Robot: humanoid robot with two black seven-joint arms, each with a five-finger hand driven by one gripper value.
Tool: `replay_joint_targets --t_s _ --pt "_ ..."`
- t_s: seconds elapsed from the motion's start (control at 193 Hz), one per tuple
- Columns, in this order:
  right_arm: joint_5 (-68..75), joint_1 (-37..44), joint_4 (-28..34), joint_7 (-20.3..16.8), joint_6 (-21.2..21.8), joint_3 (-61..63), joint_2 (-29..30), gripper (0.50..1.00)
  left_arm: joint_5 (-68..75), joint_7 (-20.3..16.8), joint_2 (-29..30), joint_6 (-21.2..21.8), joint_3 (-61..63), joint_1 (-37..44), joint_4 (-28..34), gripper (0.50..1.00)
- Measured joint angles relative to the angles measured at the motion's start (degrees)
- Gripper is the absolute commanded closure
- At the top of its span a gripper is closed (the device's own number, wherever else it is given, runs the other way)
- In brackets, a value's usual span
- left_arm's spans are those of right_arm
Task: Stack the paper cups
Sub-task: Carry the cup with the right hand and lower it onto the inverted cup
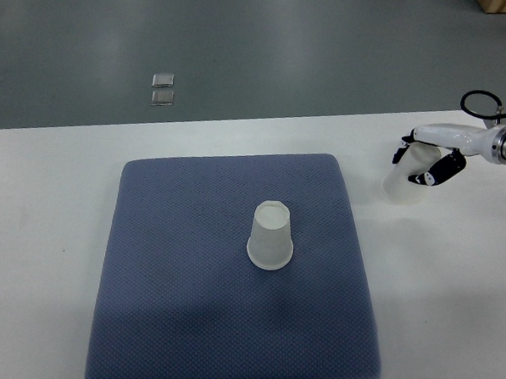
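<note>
So, on the white desk lies a blue mat. One paper cup stands upside down near the middle of the mat. To the right of the mat, off its edge, the right robot hand has its fingers curled around a second cup, which sits low by the desk. The left arm is not in view. The cup looks thin and soft, so a hard squeeze could crush it. A loose hold could let it slip. If it comes down crooked over the mat cup, that cup could tip.
</note>
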Motion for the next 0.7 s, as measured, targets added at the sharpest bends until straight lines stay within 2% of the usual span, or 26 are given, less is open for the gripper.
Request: replay_joint_targets --t_s 0.14,0.369,0.53,0.701 --pt "0.3 4.7 5.5 1.7 3.1 0.6 -2.4 0.906 0.0 0.0 0.0 0.0 0.0 0.0 0.0 0.5" --pt "2.5 10.1 15.7 1.7 9.3 4.0 -1.9 0.906 0.0 0.0 0.0 0.0 0.0 0.0 0.0 0.5" --pt "2.6 12.6 20.7 1.3 10.5 4.2 1.4 0.906 0.0 0.0 0.0 0.0 0.0 0.0 0.0 0.5" --pt "2.6 13.8 22.8 1.0 12.0 4.2 5.3 0.906 0.0 0.0 0.0 0.0 0.0 0.0 0.0 0.5"
